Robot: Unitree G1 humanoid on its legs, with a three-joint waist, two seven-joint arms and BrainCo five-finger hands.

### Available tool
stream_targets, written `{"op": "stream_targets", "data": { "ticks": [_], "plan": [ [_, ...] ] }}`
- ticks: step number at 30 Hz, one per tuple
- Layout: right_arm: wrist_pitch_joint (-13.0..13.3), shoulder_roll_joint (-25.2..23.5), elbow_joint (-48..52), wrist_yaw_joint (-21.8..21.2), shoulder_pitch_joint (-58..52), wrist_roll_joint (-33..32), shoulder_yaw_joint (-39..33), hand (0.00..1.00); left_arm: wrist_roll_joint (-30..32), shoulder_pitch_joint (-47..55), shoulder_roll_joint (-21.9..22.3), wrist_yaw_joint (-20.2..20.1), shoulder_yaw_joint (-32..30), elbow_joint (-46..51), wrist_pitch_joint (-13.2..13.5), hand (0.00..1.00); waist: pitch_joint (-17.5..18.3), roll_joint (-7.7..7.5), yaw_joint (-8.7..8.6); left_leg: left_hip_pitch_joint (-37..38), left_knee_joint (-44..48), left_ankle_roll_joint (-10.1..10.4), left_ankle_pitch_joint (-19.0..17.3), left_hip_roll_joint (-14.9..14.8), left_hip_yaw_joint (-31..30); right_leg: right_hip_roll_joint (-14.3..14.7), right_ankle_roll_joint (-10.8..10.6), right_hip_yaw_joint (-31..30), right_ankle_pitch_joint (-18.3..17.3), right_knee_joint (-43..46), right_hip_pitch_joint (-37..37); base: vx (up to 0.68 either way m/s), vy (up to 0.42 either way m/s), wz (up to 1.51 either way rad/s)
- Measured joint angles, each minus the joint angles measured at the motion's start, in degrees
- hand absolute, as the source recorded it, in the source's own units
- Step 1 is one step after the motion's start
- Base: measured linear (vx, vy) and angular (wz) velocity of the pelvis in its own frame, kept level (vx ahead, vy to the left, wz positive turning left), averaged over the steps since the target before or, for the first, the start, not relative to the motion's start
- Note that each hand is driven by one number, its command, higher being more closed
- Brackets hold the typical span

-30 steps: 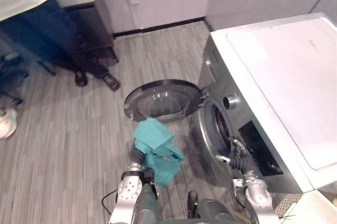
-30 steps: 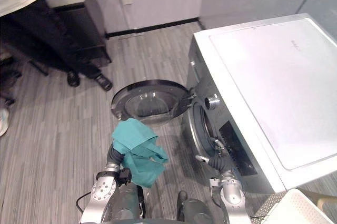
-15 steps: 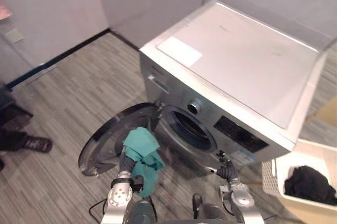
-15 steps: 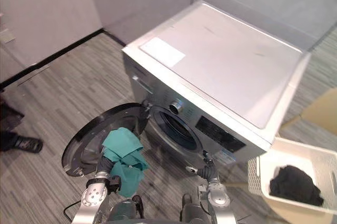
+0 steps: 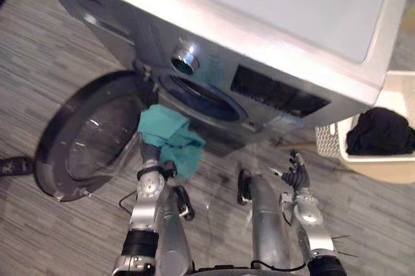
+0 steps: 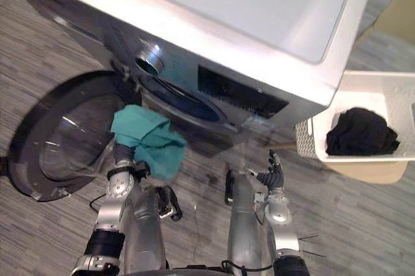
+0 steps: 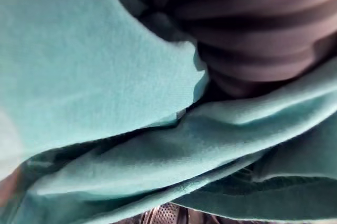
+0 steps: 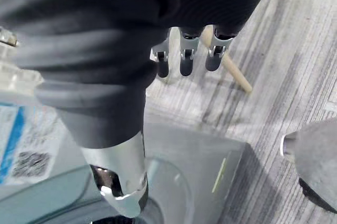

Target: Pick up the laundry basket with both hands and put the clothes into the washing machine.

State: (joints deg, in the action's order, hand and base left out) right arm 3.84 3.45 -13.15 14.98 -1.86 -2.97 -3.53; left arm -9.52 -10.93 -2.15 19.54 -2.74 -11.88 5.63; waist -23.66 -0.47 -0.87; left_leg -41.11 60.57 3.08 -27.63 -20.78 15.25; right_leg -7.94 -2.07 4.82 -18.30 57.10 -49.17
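From my station, the left hand (image 5: 150, 155) was raised in front of the washing machine (image 5: 272, 23), buried under a teal cloth (image 5: 170, 137). The cloth was bunched over the top of the hand and hung down past its wrist. In the left wrist view, teal folds wrapped right up against the dark ribbed cover and hid the fingers, so I could not tell how tightly they were closed. The cloth sat at about 7 o'clock from the drum opening (image 5: 201, 94), over its lower rim on the hinge side. I could not tell whether it touched the rim.

The round door (image 5: 81, 140) stood swung wide open at 9 o'clock from the cloth.

My right hand (image 5: 296, 173) hung low at about 5 o'clock from the opening, holding and touching nothing. Its fingers (image 8: 185, 60) were loosely extended over the grey plank floor (image 5: 58, 237), with the thumb spread apart from them.

The white laundry basket (image 6: 376, 81) stood at 3 o'clock beside the machine's corner, well apart from both hands. A black garment (image 6: 360, 132) lay inside it.
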Motion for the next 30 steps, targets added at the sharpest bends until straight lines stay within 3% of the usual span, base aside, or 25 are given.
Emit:
{"op": "stream_targets", "data": {
  "ticks": [7, 12, 19, 24, 30],
  "plan": [
    [1.97, -3.01, 6.77, 3.89, 2.65, -4.89, -2.90, 0.00, -7.92, -15.34, -3.19, 4.49, -2.53, -2.73, 0.38, 1.00, -4.14, -0.52, -0.10, -20.03, 15.98, -0.07, -3.52, -3.39, -4.64, 1.11, 1.29, -0.69, -2.11, 14.50, -19.52, -0.13, -0.066, -0.11],
    [5.14, -3.14, 10.31, 3.87, 2.63, -6.79, -3.50, 0.00, -8.95, -31.02, -12.50, 5.93, -2.24, -2.75, 0.47, 1.00, -5.53, -1.38, -1.77, -32.25, 23.18, -0.42, -3.97, -4.64, -7.52, 1.84, 1.37, -1.08, -2.31, 20.25, -30.65, -0.13, -0.062, -0.07],
    [7.78, -3.68, 13.07, 3.36, 2.37, -8.37, -4.01, 0.00, -8.66, -48.82, -19.29, 7.59, 3.78, -1.65, 1.52, 1.00, -5.55, -1.51, -3.56, -38.89, 25.53, -0.49, -3.96, -5.25, -8.59, 2.50, 1.77, -0.87, -1.20, 21.22, -36.62, -0.03, -0.020, -0.09],
    [9.70, -4.65, 13.73, 1.81, 2.42, -8.45, -5.22, 0.00, -6.36, -62.03, -22.40, 9.88, 8.85, -1.93, 1.78, 1.00, -6.12, -2.86, -4.70, -42.05, 26.47, -0.57, -4.01, -5.60, -8.86, 3.90, 1.58, -1.59, -0.09, 21.14, -40.30, 0.00, -0.015, -0.15],
    [9.37, -4.02, 10.18, 0.94, 2.61, -8.76, -6.02, 0.00, -0.90, -74.17, -26.32, 12.23, 14.73, -4.77, 2.26, 1.00, -6.32, -3.16, -5.01, -44.56, 27.18, -0.98, -4.24, -6.80, -8.96, 5.06, 1.18, -1.64, 1.85, 19.80, -42.74, -0.01, 0.006, -0.23]
  ]
}}
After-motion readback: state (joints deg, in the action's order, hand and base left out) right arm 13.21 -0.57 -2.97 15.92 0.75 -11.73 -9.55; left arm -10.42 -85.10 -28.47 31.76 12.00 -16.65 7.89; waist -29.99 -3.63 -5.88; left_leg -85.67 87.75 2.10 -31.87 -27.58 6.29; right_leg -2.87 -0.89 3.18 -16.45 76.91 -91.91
